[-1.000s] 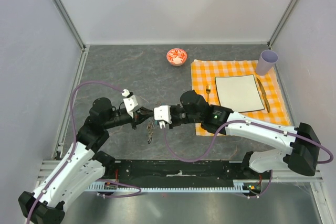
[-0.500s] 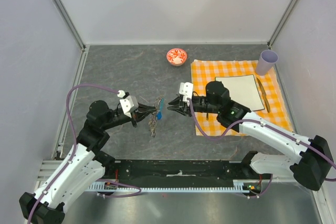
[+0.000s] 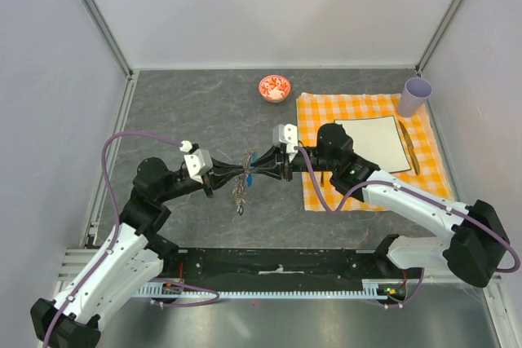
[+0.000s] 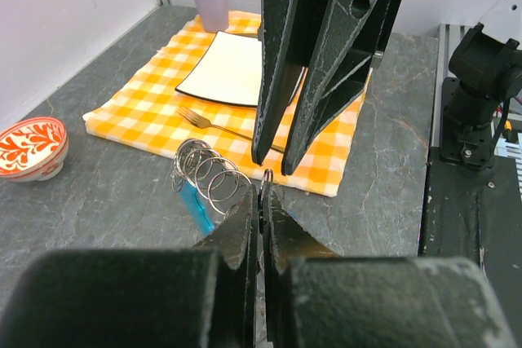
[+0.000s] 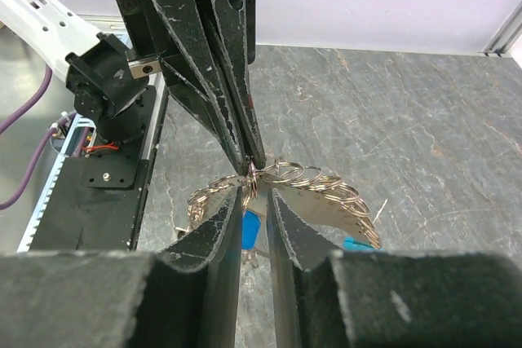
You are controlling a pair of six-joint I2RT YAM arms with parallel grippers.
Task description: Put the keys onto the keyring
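**Keyring handover: slip risk**

Top: left gripper (image 3: 227, 175) clenched on the keyring (image 3: 247, 167), held above the worktop (image 3: 188, 112), keys (image 3: 239, 196) dangling beneath. Opposite, the right gripper (image 3: 263, 167), jaws slightly parted, meets it; closing off-line could twist the keyring loose.
Left wrist: keys partly hidden below the fingers (image 4: 241, 226).
Right wrist: whether its pads (image 5: 216, 226) touch the keyring, unclear.

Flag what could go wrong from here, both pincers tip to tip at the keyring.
The left pincer pinches the keyring by thin wire at its very tips; a push from the right pincer might twist it loose, dropping the keys.
The tips nearly touch, so any closer approach could make them collide.
The right pincer's jaws stand slightly apart beside several coils; it could close on the wrong one.
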